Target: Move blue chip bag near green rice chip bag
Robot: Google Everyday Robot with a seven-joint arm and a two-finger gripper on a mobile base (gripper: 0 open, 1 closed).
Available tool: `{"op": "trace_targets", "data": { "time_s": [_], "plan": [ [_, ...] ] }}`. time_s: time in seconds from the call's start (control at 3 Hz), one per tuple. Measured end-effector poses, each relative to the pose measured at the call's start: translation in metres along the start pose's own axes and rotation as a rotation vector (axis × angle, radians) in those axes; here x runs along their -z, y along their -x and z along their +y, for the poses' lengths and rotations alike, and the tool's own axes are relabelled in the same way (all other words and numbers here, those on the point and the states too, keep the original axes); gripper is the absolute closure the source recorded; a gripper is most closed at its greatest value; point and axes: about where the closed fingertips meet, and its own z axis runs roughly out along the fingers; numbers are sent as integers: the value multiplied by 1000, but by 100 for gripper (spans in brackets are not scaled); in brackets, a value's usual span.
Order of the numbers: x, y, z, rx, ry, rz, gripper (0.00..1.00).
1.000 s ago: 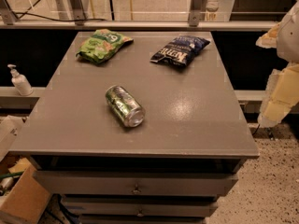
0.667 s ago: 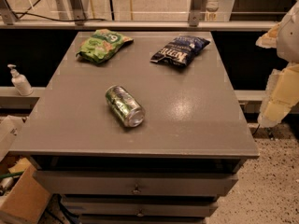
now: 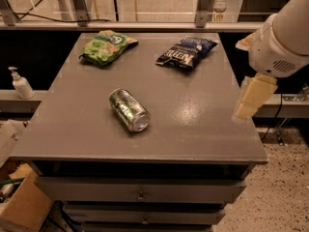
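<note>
The blue chip bag (image 3: 187, 52) is dark navy with white lettering and lies flat at the back right of the grey table (image 3: 193, 129). The green rice chip bag (image 3: 106, 46) is light green and lies at the back left, about a bag's length from the blue one. My gripper (image 3: 251, 98) hangs at the table's right edge on the white arm (image 3: 282, 42). It is to the right of the blue bag and nearer the front, above the table's height, and holds nothing that I can see.
A shiny green metal can (image 3: 129, 109) lies on its side in the middle of the table. A white pump bottle (image 3: 20, 83) stands on a ledge at the left. A cardboard box (image 3: 24, 209) sits on the floor at the lower left. Drawers are below the tabletop.
The arm and gripper have moved left, further into view over the table's right edge. The bags and the can have not moved.
</note>
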Motion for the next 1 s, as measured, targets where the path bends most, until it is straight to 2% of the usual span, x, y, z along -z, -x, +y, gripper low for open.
{"op": "trace_targets", "data": {
  "time_s": [0.33, 0.67, 1.0],
  "plan": [
    [-45, 24, -38, 11, -53, -81, 0],
    [-81, 46, -81, -11, -81, -150, 0],
    [-108, 62, -117, -75, -77, -221, 0]
  ]
}}
